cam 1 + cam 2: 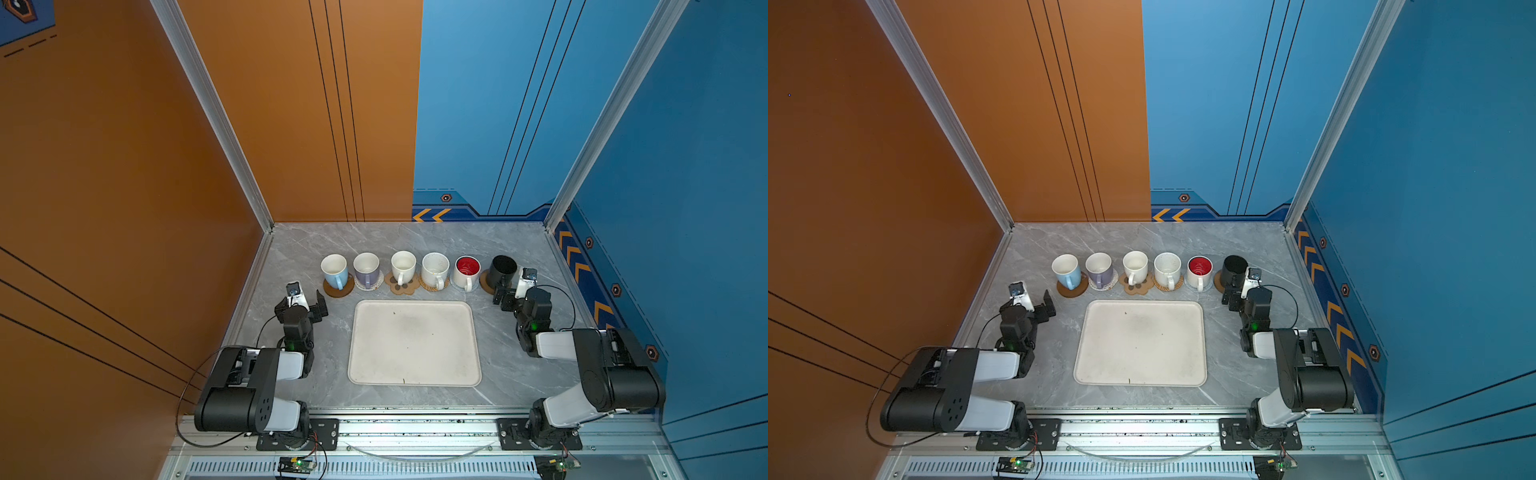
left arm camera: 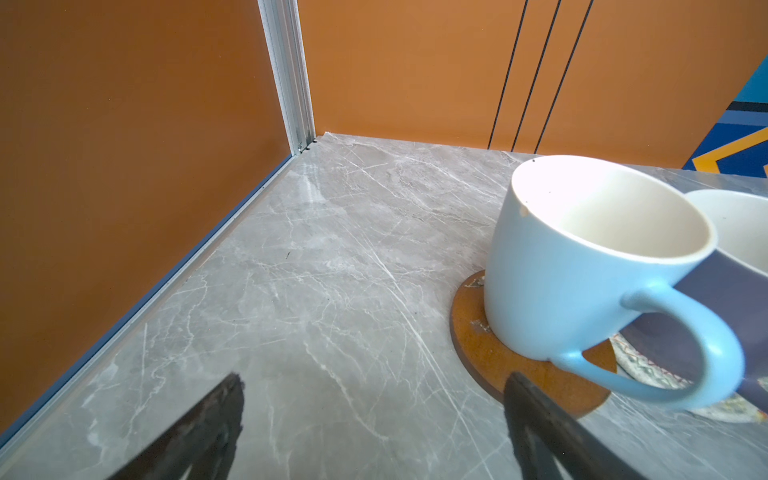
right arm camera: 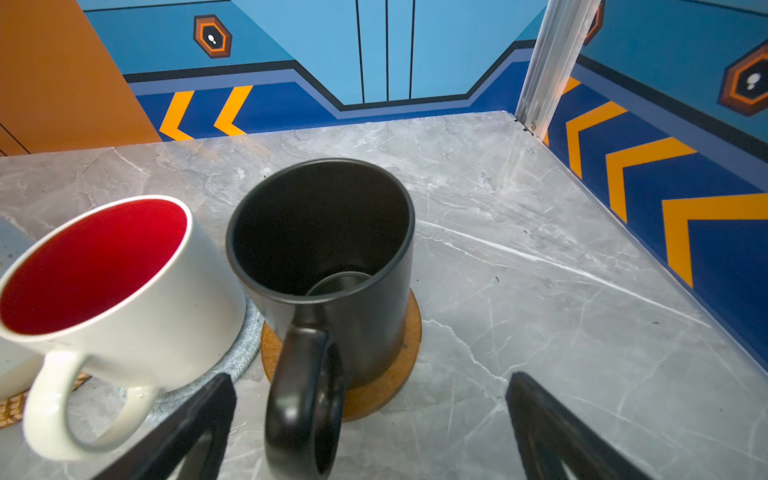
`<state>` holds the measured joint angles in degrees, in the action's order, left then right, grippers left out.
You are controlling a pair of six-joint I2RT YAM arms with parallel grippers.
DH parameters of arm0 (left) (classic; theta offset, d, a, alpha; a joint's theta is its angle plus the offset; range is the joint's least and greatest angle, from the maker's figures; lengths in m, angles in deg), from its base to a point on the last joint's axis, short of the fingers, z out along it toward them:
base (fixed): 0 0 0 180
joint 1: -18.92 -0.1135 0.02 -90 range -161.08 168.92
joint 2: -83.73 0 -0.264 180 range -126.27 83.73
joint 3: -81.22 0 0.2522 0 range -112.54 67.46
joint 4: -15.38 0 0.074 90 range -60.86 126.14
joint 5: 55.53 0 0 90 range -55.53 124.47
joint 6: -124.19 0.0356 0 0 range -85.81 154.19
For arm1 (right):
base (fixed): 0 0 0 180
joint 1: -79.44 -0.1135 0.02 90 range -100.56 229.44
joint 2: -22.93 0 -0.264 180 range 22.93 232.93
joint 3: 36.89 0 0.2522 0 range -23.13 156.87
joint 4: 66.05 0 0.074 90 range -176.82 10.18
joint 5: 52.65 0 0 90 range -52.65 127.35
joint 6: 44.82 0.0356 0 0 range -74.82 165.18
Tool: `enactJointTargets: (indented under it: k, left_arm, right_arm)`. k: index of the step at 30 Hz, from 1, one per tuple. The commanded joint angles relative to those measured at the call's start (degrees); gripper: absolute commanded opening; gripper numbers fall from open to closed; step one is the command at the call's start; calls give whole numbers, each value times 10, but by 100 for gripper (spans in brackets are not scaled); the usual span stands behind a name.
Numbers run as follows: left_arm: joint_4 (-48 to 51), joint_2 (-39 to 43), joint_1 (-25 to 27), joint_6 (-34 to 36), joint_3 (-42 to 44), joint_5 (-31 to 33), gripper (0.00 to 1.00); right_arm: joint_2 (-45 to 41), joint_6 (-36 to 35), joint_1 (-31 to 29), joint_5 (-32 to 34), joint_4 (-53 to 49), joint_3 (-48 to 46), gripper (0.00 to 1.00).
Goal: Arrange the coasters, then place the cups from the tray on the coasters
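- Left arm: upper link folded back over its base, forearm reaching forward, wrist low over the marble table (image 2: 332,270). My left gripper (image 2: 374,376) points forward and slightly down.
- Left fingers (image 2: 212,419): spread wide, gripping nothing, with only table between them. The light blue mug (image 2: 582,291) stands on a brown disc (image 2: 490,357) just outside one fingertip, handle turned back and to the right. No contact shows.
- Right arm: folded likewise, wrist low. My right gripper (image 3: 370,376) points forward.
- Right fingers (image 3: 199,411): spread wide, gripping nothing. The black mug (image 3: 365,324) stands on a cork disc (image 3: 382,395) straight ahead, its handle pointing back into the gap between them. I cannot tell whether it reaches level with the tips.
- The red-lined mug (image 3: 166,328), on a grey-blue woven coaster (image 3: 247,349), stands just outside one right finger.
- Ahead, between my two pairs of fingers: the lilac mug (image 1: 366,268) and two white mugs (image 1: 403,266), (image 1: 435,268), each on a coaster.
- Behind both fingertip pairs, between my forearms, lies the tray (image 1: 415,345).
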<state>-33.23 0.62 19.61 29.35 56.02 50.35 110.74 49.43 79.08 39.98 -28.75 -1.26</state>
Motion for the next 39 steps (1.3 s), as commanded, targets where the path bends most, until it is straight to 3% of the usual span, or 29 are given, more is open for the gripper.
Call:
enactJointTargets:
  k: [1, 10, 19, 39]
  left_arm:
    - [-92, -40, -5, 15, 8, -24, 98]
    - [-116, -78, -5, 17, 0, -31, 98]
    - [58, -63, 5, 28, -83, -20, 98]
    - [61, -64, 12, 33, -86, -11, 98]
  right_arm:
    - [8, -6, 4, -12, 14, -7, 100]
    - [8, -6, 3, -11, 13, -7, 100]
    - [8, -6, 4, -11, 13, -7, 100]
    - [8, -6, 3, -9, 12, -6, 100]
